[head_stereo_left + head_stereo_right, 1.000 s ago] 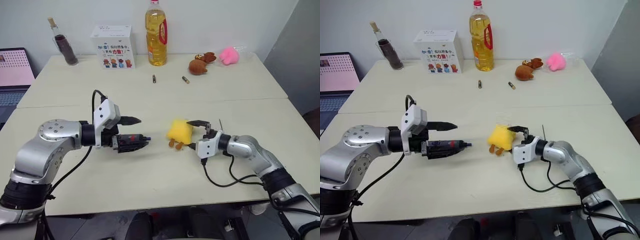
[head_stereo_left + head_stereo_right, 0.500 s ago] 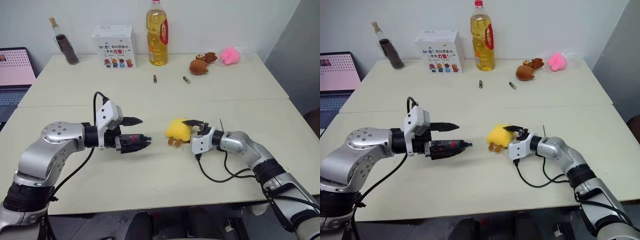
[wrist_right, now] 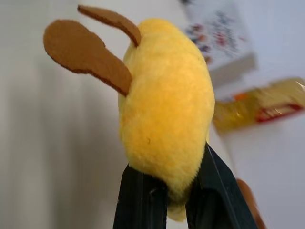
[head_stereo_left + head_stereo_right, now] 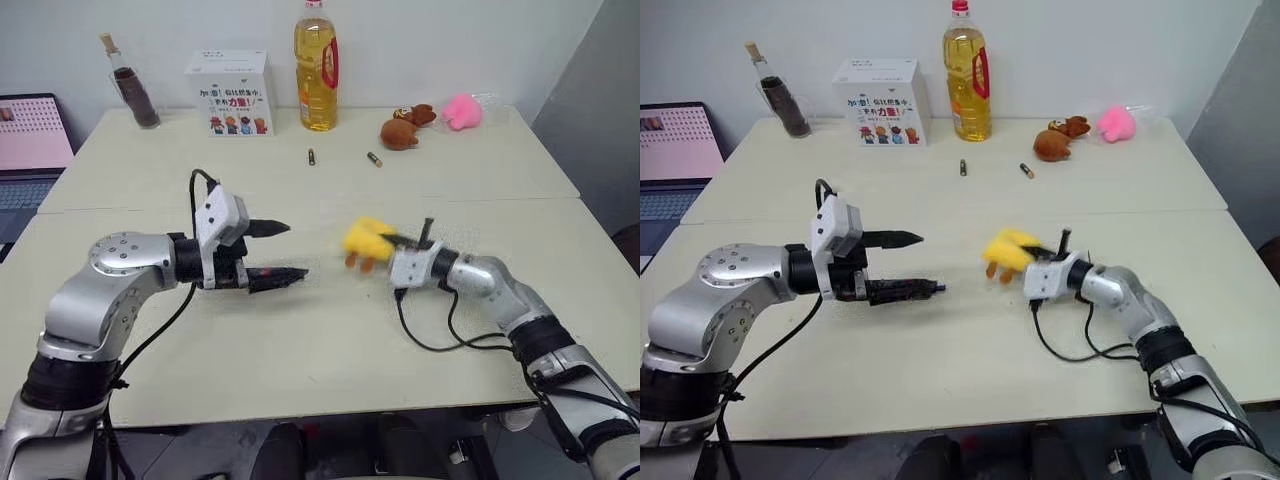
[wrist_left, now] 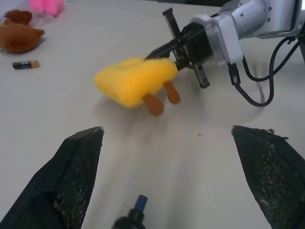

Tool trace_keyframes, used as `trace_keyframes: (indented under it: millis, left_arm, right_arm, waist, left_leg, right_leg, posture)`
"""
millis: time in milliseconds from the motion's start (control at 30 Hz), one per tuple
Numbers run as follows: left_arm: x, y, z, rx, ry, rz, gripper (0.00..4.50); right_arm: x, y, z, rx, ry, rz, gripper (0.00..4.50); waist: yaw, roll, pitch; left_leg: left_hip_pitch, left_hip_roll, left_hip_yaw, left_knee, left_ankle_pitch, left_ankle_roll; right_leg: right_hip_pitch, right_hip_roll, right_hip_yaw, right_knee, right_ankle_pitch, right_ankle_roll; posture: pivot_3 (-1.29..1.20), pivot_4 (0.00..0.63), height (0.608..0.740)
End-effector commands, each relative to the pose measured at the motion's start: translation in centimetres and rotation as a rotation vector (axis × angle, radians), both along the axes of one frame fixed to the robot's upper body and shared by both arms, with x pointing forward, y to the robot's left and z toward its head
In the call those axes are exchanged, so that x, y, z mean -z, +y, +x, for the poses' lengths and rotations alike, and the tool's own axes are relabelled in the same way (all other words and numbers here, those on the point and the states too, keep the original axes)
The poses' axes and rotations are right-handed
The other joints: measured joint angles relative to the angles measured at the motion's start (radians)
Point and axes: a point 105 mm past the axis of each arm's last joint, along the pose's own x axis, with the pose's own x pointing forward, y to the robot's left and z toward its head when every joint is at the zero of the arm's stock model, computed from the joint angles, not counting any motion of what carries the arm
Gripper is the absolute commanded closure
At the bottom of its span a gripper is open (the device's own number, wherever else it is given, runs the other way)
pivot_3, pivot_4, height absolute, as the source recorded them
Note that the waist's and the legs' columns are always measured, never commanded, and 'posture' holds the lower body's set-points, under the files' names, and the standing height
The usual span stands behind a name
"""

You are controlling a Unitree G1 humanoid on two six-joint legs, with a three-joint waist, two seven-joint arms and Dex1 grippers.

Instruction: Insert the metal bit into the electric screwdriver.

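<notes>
The electric screwdriver (image 4: 272,278) is a dark pen-shaped tool lying on the table under my left gripper (image 4: 297,250). Its small blue tip (image 5: 139,202) points toward my right hand. The left fingers (image 5: 76,176) stand wide apart. My right gripper (image 4: 385,240) is shut on a yellow plush toy (image 3: 167,95) and holds it in the air. The metal bit (image 4: 425,231) is a thin dark rod lying on the table by the right gripper, mostly hidden by it.
Two small batteries (image 4: 310,157) (image 4: 372,159) lie mid-table. An oil bottle (image 4: 314,65), a white box (image 4: 228,93) and a dark bottle (image 4: 128,85) line the far edge. Brown (image 4: 400,132) and pink (image 4: 460,110) plush toys sit far right. A laptop (image 4: 25,135) stands at the left.
My right gripper has closed on the yellow toy and lifted it off the table, up and forward. The left hand has risen slightly without the screwdriver.
</notes>
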Motion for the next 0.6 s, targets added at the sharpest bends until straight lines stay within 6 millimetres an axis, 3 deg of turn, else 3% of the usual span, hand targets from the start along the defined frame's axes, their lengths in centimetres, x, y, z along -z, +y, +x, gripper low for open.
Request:
trace_keyframes:
  millis: [33,133,200,333,600]
  left_arm:
    - [-1.4,-0.9,0.4,0.019,-0.067,-0.029,0.00]
    - [-1.7,-1.6,1.0,0.027,-0.088,-0.037,0.00]
    - [-1.9,-1.8,1.2,0.027,-0.098,-0.041,0.00]
    - [-2.0,-1.9,1.1,0.019,-0.110,-0.050,0.00]
    - [-1.3,-1.1,0.3,-0.043,-0.100,-0.061,0.00]
  right_arm:
    - [-5.4,-3.7,4.3,0.233,-0.071,0.077,4.11]
    - [-5.2,-6.1,7.0,0.438,0.027,0.013,4.11]
    - [-5.0,-6.8,7.6,0.505,0.057,-0.016,4.11]
    - [-4.9,-8.1,8.1,0.611,0.089,-0.061,2.95]
    - [-5.6,-7.6,8.3,0.611,0.111,-0.011,1.02]
  waist:
    - [-0.001,0.000,0.000]
    - [-0.001,0.000,0.000]
    - [-0.002,0.000,0.000]
    - [-0.002,0.000,0.000]
    - [-0.009,0.001,0.001]
  left_leg:
    - [0.000,-0.001,0.000,0.000,0.000,0.000]
    - [0.000,-0.001,0.001,-0.002,0.000,0.000]
    - [0.000,0.000,0.001,-0.003,0.000,0.000]
    - [-0.003,0.000,0.001,-0.003,0.000,-0.001]
    - [-0.005,0.000,0.002,-0.002,0.001,-0.002]
  right_leg:
    - [0.000,0.000,0.000,0.000,0.000,0.000]
    - [0.000,0.000,0.000,-0.002,0.000,0.000]
    - [-0.001,-0.001,0.000,-0.002,0.000,-0.001]
    - [-0.003,-0.004,0.000,-0.002,0.000,-0.001]
    - [-0.005,-0.006,0.000,-0.002,0.000,0.000]
  posture:
    - [0.00,0.150,0.740]
    - [0.00,0.150,0.740]
    - [0.00,0.150,0.740]
    - [0.00,0.150,0.740]
    - [0.00,0.150,0.740]
